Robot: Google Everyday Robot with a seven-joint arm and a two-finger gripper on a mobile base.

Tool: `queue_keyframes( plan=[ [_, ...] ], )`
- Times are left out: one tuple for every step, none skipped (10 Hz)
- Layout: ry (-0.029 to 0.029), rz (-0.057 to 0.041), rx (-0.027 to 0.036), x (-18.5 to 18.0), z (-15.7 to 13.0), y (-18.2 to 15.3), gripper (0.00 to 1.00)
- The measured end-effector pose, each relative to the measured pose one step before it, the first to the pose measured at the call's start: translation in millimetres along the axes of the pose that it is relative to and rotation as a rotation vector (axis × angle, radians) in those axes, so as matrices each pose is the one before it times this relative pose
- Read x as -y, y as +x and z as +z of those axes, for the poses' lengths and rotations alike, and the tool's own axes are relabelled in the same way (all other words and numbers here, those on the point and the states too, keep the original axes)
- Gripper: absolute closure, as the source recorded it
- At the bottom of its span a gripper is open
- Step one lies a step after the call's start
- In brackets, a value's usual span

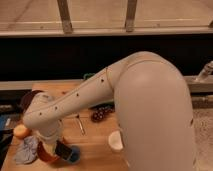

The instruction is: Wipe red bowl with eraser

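Item: my gripper (61, 149), low at the near left of the wooden table (95, 140), jaw opening cannot tell (my arm hides the wrist). Red bowl (44, 153): beneath it, mostly covered. Grey cloth (26, 149) just left; white cup (115, 140) right.

A wooden worktop (95, 142) carries a crumpled grey cloth (26, 150) at its front left corner, with an orange ball (21, 131) just behind it near the left edge. Towards the middle lie a thin metal utensil (80, 124) and a small dark clump (100, 114) beside it, and a white cup (115, 141) stands further right. A blue cup (73, 154) sits near the front edge, right of the cloth.
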Motion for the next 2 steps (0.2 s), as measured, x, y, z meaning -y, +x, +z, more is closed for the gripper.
queue_keyframes(
  plan=[
    [0.01613, 0.02171, 0.00816, 14.29, -7.39, 1.29, 1.0],
    [0.0048, -0.00433, 0.02054, 8.53, -9.38, -5.49, 1.0]
  ],
)
